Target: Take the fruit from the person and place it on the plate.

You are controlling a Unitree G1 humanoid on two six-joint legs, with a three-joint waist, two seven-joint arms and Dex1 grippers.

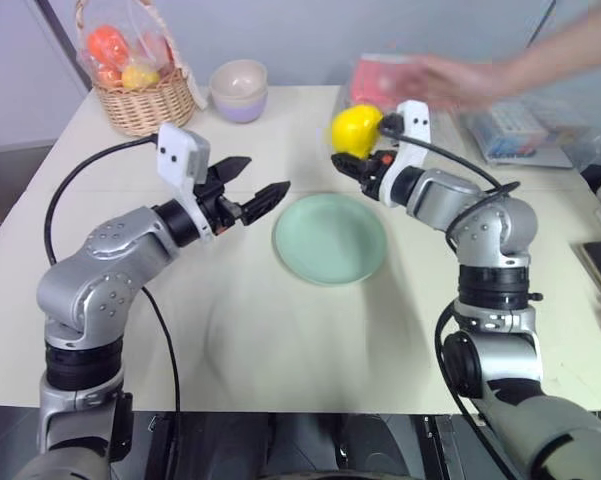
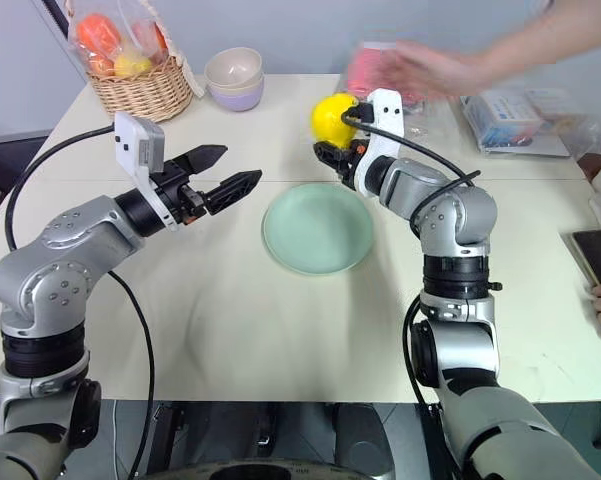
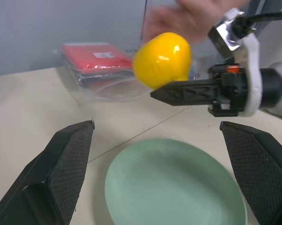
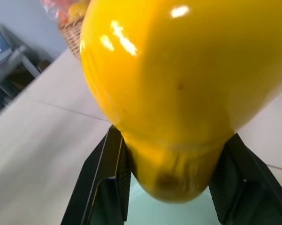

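Observation:
The bright yellow glossy fruit hangs above the table just behind the plate's far right rim, with my right gripper shut on its lower tapered end. The person's hand is blurred just behind and to the right of the fruit, apart from it. The round pale mint-green plate lies flat at the table's middle. My left gripper hovers open to the left of the plate with nothing between its fingers.
A wicker basket of wrapped fruits stands at the back left, a small cream-and-lilac bowl beside it. Clear-wrapped packages lie at the back right, behind my right arm. A dark phone lies at the right edge.

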